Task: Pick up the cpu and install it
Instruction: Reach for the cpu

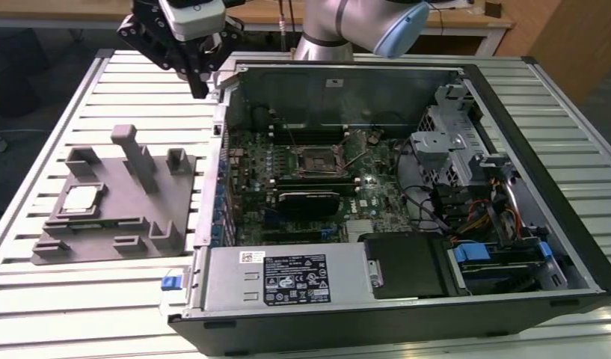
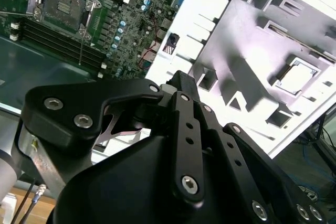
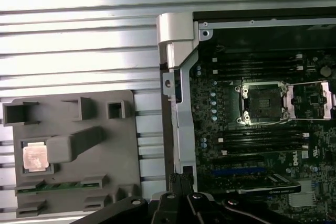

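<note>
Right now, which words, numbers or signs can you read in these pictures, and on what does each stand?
Only DELL is readable.
Black sticker on the grey metal cover: print too small.
Small white sticker beside it: too small.
White print on the green motherboard: DELL, the rest blurred.
Pale silvery square cpu in the grey fixture: no legible marking.

Silvery cpu [image 1: 81, 198], grey fixture [image 1: 120, 224], green motherboard [image 1: 380, 198]

cpu [image 1: 81, 198] x1 | grey fixture [image 1: 120, 224] x1 | pc case [image 1: 335, 93] x1 | socket [image 1: 318, 158] x1 | gripper [image 1: 198, 91] x1
</note>
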Robot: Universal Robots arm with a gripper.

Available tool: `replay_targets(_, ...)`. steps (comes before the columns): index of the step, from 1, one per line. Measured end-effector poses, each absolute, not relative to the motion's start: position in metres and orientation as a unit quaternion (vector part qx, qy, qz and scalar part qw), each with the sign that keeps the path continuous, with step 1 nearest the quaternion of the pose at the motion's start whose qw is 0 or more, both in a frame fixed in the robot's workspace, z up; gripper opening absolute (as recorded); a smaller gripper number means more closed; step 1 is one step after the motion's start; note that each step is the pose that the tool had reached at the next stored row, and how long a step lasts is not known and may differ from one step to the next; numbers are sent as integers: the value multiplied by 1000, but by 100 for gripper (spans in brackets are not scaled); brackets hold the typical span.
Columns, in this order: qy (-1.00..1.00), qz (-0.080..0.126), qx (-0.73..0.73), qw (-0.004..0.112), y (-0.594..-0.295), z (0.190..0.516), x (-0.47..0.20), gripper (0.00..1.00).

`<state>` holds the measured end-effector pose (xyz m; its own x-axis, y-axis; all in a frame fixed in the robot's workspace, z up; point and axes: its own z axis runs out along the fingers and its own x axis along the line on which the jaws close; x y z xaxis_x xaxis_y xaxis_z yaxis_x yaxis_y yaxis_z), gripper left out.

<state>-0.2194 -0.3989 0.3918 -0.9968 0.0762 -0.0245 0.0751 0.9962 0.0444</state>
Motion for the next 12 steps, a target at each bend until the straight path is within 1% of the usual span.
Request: replay_targets(12,999,22,38,13,-399,392,-230,11)
